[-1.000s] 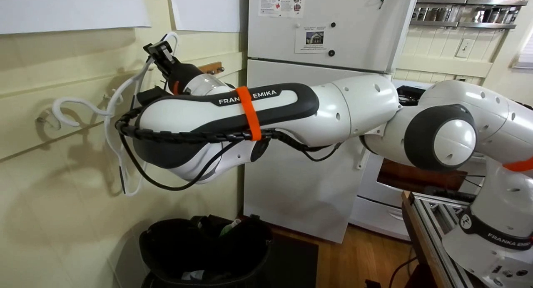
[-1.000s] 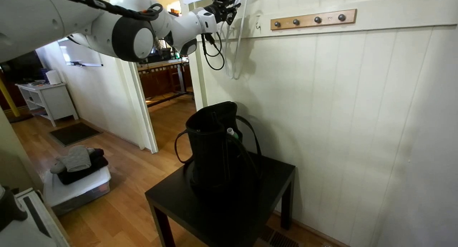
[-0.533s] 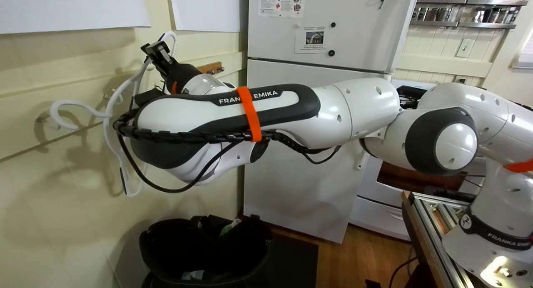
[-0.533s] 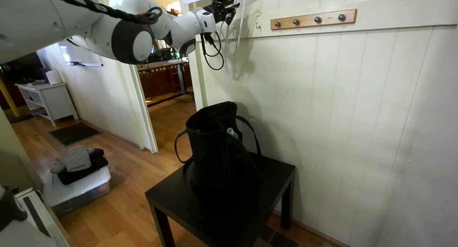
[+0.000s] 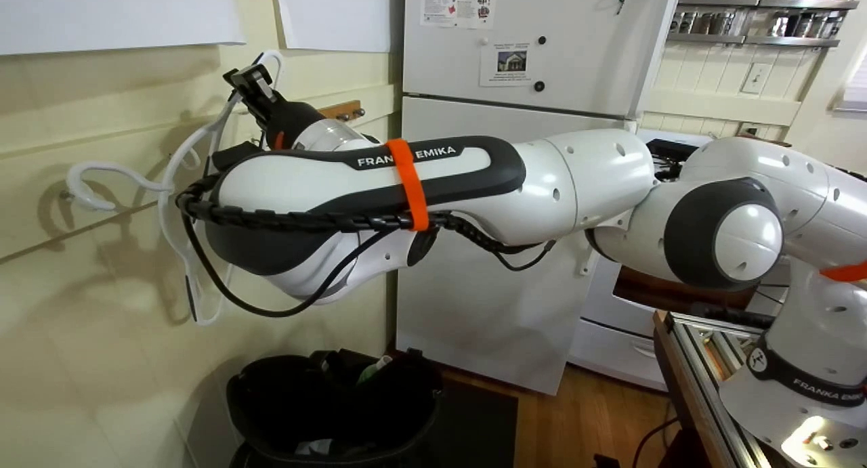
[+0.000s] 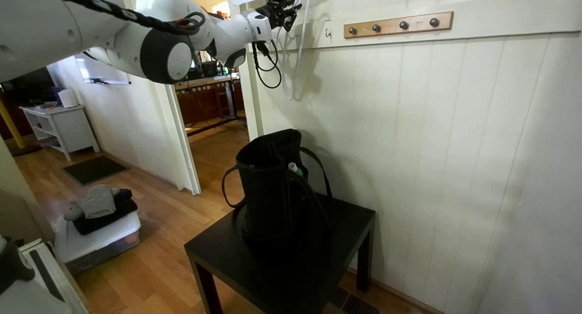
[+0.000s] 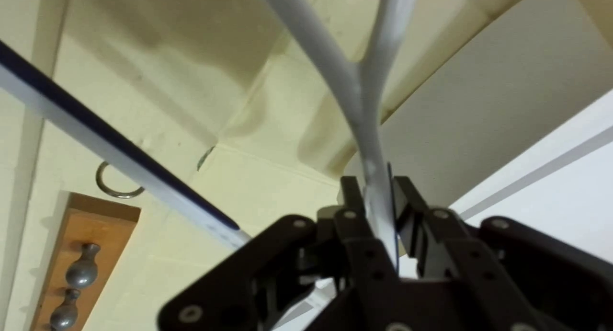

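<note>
White clothes hanger (image 7: 366,125) clamped in gripper (image 7: 378,197) near wall (image 6: 423,123), higher than wall-side edge of side table (image 6: 291,277). Grasp judged complete, release apparently outstanding; engagement with wall hook (image 5: 66,196) unclear.

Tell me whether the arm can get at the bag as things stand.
Probably not yet: the jaws are closed on the hanger. Otherwise the way looks free, as the bag stands below them on the table, its top open.

White hanger (image 5: 167,183) in claw (image 5: 240,82)
</note>
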Controlling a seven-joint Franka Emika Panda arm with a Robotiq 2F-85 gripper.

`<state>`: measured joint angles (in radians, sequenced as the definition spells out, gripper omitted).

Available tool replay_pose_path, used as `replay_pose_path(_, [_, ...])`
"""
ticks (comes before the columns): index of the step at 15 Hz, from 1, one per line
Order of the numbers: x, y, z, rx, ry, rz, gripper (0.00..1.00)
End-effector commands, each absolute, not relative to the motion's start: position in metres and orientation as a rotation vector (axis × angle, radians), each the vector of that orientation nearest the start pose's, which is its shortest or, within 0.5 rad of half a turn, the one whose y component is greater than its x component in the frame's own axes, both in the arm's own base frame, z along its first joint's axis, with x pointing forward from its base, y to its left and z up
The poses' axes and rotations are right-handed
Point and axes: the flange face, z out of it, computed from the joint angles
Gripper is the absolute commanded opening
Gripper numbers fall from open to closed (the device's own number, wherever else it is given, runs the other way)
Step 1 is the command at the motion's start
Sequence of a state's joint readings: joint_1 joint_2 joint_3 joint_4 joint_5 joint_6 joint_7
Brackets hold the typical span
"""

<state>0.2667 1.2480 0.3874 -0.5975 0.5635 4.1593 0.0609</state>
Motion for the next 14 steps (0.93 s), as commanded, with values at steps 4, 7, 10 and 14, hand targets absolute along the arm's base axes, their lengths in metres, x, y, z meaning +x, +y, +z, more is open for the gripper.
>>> replay_pose_path(4, [0.7177,0.1792,0.4278,-1.130,0.994,-2.011,0.06])
replay_pose_path(7, [0.7163,0.1776,0.4270,-1.133,0.984,-2.040,0.22])
replay_pose_path(10, [0.7172,0.1762,0.4270,-1.131,0.986,-2.035,0.22])
replay_pose_path(14, [0.7126,0.1725,0.4259,-1.090,1.023,-2.052,0.06])
